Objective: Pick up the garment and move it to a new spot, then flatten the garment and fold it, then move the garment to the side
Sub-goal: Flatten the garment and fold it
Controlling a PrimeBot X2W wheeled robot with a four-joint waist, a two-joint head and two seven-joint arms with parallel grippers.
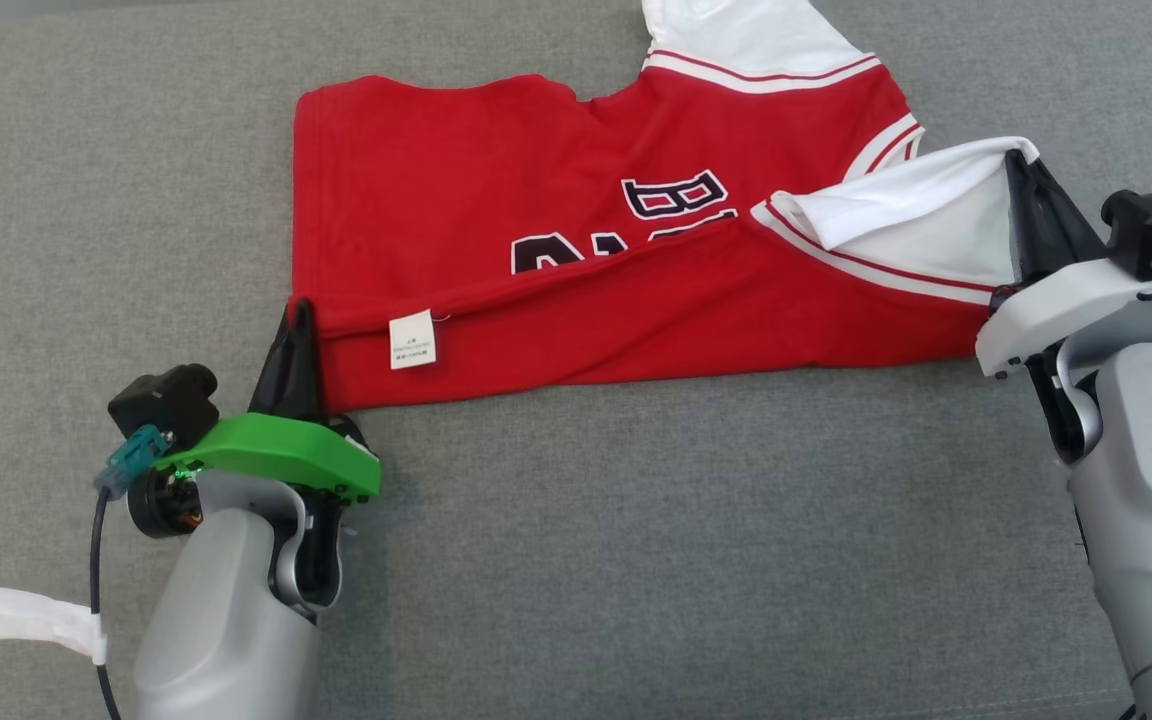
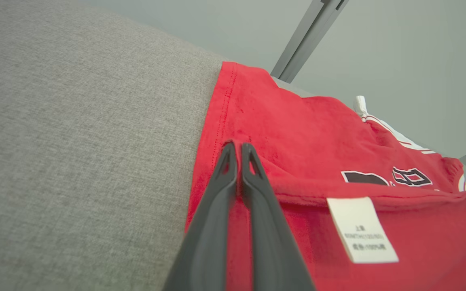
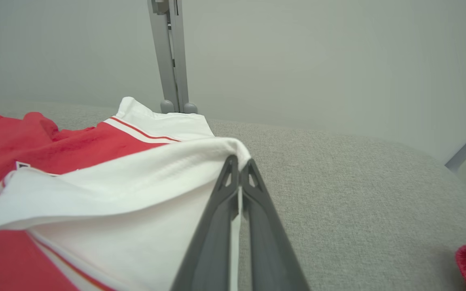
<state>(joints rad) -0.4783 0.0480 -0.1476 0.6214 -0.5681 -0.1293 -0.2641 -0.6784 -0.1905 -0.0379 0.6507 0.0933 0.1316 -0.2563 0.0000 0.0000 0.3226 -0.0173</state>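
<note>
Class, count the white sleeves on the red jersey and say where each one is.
2. One white sleeve lies at the far edge of the jersey; the other is at its right end, pinched in the right gripper. None seems hidden.

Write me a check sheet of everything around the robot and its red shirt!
Surface: grey fabric surface.
Job's things: red jersey, lying partly folded, near edge turned up over the lettering; white label showing.
Clutter: white strip on the cable beside the left arm.
Grippers: left claw shut on the jersey's hem corner; right claw shut on a white sleeve edge, raised a little.
Cables: black cable hanging from the left wrist.
Surroundings: pale wall; grey post.
</note>
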